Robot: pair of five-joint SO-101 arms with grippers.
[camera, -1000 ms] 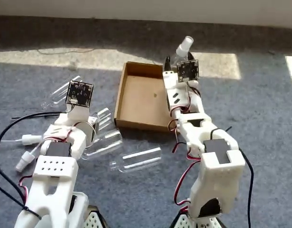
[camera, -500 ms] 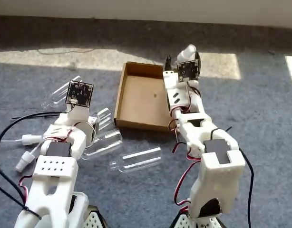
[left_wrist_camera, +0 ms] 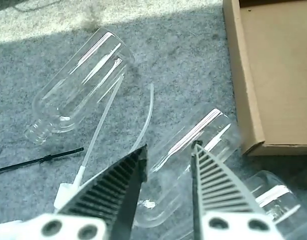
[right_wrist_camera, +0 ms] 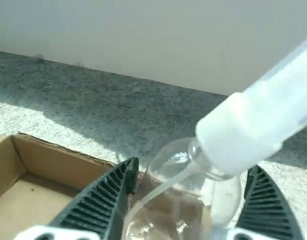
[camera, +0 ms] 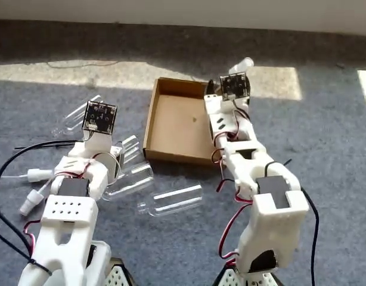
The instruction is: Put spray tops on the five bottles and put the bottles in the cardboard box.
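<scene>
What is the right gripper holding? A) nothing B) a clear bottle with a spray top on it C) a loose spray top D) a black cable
B: the right gripper is closed around a clear bottle with a white spray top on it.

Bottles (camera: 170, 200): five, one capped
Spray tops (camera: 36, 174): three, two loose
Cardboard box (camera: 151, 116): one
Robot arms (camera: 70, 208): two

The high view looks down from above and behind both arms toward the far wall (camera: 171, 9). The left wrist view looks steeply down, close, past the left gripper (left_wrist_camera: 168, 148) at the cardboard box (left_wrist_camera: 278, 75)'s near-left corner. The right wrist view faces that wall, low over the box's far rim, past the right gripper (right_wrist_camera: 192, 167) and its bottle (right_wrist_camera: 203, 200). All share the box.
</scene>
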